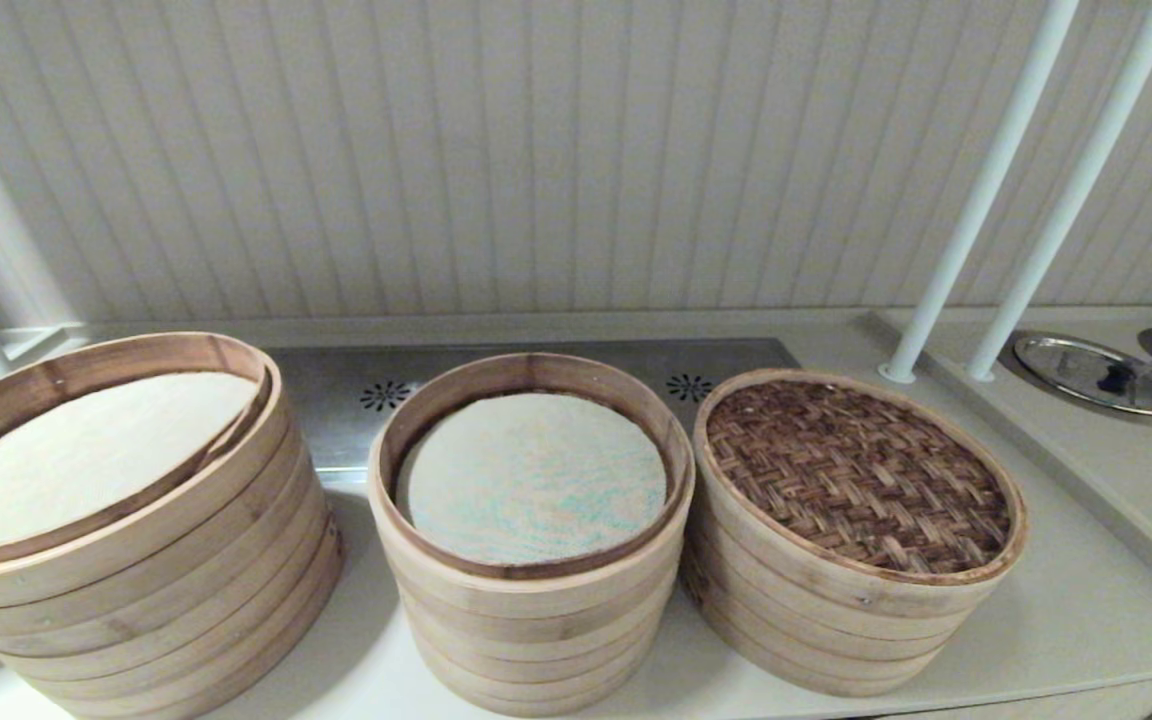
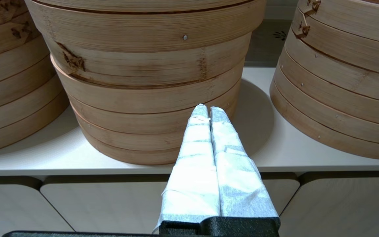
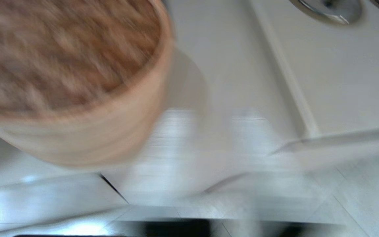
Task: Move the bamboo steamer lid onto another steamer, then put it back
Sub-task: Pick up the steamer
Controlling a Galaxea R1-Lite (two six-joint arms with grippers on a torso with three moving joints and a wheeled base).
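The bamboo steamer lid (image 1: 856,470), dark woven top inside a pale hoop, sits on the low right-hand steamer (image 1: 816,620), hiding its liner. The right wrist view shows the lid (image 3: 64,49) blurred, with the right gripper (image 3: 214,113) open beside that stack, towards the counter's front edge, its jaws holding nothing. The taller middle stack (image 1: 531,610) stands uncovered, showing a bluish-flecked liner (image 1: 536,475). My left gripper (image 2: 208,108) is shut and empty, low in front of the counter edge, pointing at the left stack. Neither gripper shows in the head view.
A much wider stack (image 1: 136,580) with a cream liner stands at the left. Two white poles (image 1: 976,200) rise at the back right beside round metal covers (image 1: 1096,375) set in the counter. A perforated steel panel (image 1: 356,400) and the wall lie behind. Cabinet fronts (image 2: 77,207) sit below the counter.
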